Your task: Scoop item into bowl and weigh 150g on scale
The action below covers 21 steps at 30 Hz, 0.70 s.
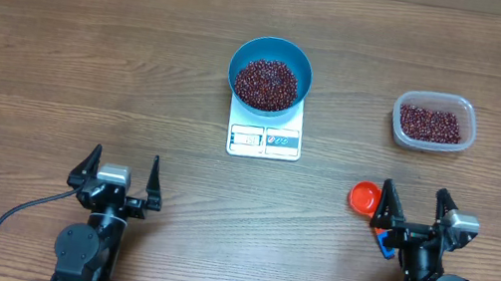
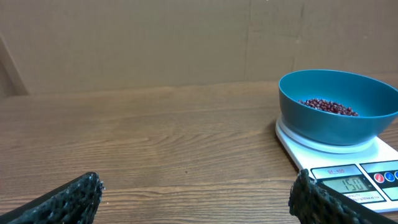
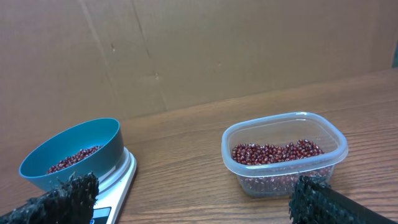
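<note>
from overhead, the left pincer (image 1: pixel 125 156) rests at the near edge of the table (image 1: pixel 63 50) with its jaws spread wide and nothing between them. the right pincer (image 1: pixel 415 192) is likewise wide and empty. the blue bowl (image 1: pixel 243 51) sits on the white scale (image 1: pixel 265 140), ahead and to the right of the left pincer, ahead and to the left of the right one, and well apart from both. a heap of beans (image 1: pixel 266 82) lies inside it. a clear tub (image 1: pixel 469 135) with more beans lies ahead and slightly right of the right pincer. a red scoop (image 1: pixel 363 196) lies just beside that pincer's left finger, and its handle seems to run beneath the pincer, partly hidden. in the left wrist view the fingers (image 2: pixel 62 202) frame bare wood, with the bowl (image 2: pixel 336 127) and scale (image 2: pixel 289 137) ahead on the right. the display (image 2: pixel 353 184) appears to show the target weight, so the weighing looks done. in the right wrist view the fingers (image 3: pixel 336 205) stand wide apart, with the tub (image 3: pixel 249 132) ahead and a little right and the bowl (image 3: pixel 93 149) ahead at left. the beans are small, hard, smooth and loose, so they would roll and scatter; they should be scooped, not pinched. the scoop looks light and stiff, best taken by the handle. the filled bowl would be moderately heavy and smooth-walled, best gripped over the rim, and any touch would upset the reading.
</note>
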Each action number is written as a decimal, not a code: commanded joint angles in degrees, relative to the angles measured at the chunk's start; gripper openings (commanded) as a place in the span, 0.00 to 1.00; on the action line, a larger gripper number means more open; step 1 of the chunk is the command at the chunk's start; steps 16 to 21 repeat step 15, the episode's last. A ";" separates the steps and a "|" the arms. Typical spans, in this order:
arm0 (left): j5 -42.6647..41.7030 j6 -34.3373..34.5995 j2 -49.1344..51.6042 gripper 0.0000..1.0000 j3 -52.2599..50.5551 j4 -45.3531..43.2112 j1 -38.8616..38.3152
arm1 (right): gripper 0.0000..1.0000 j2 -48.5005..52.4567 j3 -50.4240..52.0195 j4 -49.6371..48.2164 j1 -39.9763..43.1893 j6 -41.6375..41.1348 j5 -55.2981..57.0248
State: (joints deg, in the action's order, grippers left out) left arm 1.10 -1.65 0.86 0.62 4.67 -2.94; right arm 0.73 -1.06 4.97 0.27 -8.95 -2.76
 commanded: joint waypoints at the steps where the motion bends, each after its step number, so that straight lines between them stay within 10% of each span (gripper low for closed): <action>1: -0.50 -0.94 -0.61 1.00 -0.33 -0.22 0.39 | 1.00 -0.57 0.61 -0.35 -0.26 0.24 0.17; 21: -0.52 -0.94 -0.61 1.00 -0.33 -0.22 0.39 | 1.00 -0.57 0.61 -0.35 -0.26 0.24 0.17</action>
